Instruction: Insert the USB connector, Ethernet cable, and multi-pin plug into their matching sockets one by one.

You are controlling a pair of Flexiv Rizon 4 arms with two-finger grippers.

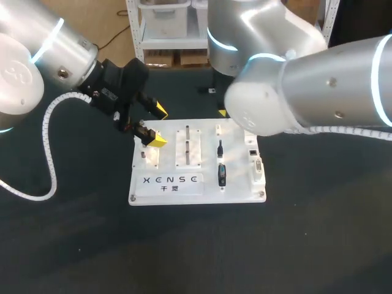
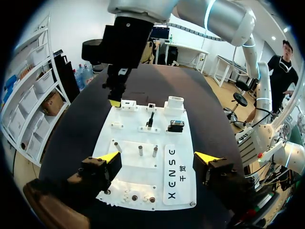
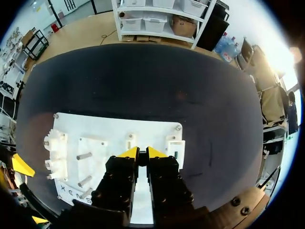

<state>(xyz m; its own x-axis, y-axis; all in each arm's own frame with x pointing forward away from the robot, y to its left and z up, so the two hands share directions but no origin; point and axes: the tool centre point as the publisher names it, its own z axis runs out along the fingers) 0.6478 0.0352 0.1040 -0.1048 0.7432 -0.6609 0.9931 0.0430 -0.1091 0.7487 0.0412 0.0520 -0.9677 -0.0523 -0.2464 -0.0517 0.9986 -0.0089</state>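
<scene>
- A white board [image 1: 239, 191] lies on the dark table [image 1: 306, 245], and every place here is given from this board.
- The left gripper [image 1: 159, 125] hangs above the board's left edge. Its jaws stand wide apart and hold nothing.
- The right gripper [image 3: 142, 152] is above the board's back edge, close to the row of sockets [image 1: 256, 164]. Its jaws are narrow and the 2 yellow tips are almost together. I cannot tell if something small is between them.
- A slim black plug [image 1: 220, 148] sits on the board, just inside the socket row.
- A broader black plug [image 1: 222, 174] sits on the board just beside the slim one, nearer the board's front edge.
- Both plugs are outside the sockets.
</scene>
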